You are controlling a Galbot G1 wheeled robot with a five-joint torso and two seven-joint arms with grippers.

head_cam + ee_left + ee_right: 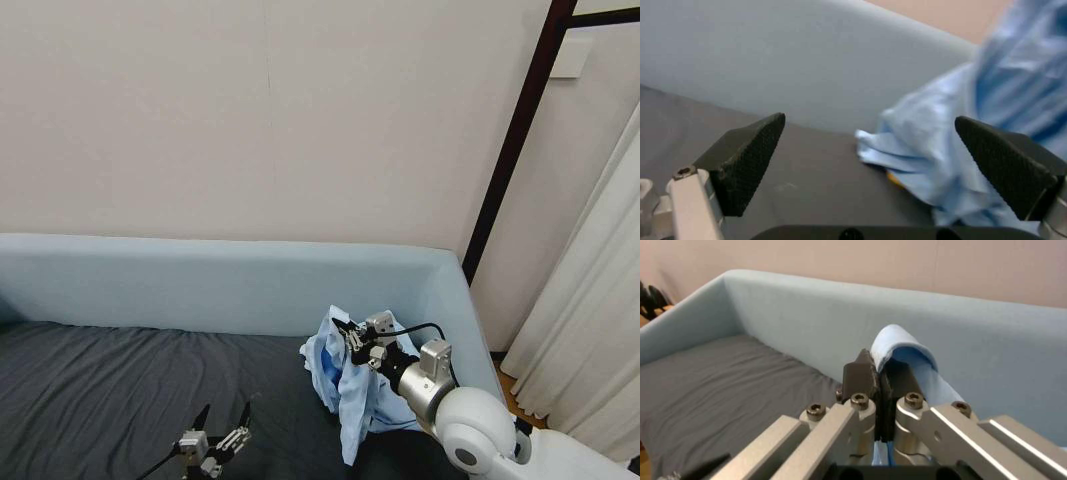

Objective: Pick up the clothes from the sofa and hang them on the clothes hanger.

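Observation:
A light blue shirt point(350, 385) hangs bunched above the dark grey sofa seat point(100, 400), near the sofa's right end. My right gripper point(358, 342) is shut on the shirt's upper edge and holds it up; in the right wrist view its fingers point(870, 380) pinch a fold of the shirt point(897, 342). Low over the seat, left of the shirt, my left gripper point(222, 428) is open with nothing in it. In the left wrist view its two dark fingertips point(747, 160) stand wide apart, with the shirt point(960, 150) beyond them.
The sofa's pale blue backrest point(220, 285) runs along the wall, and its right armrest point(465, 320) stands close to the right of the shirt. A dark vertical pole point(515, 135) rises at the right, next to white curtains point(590, 300).

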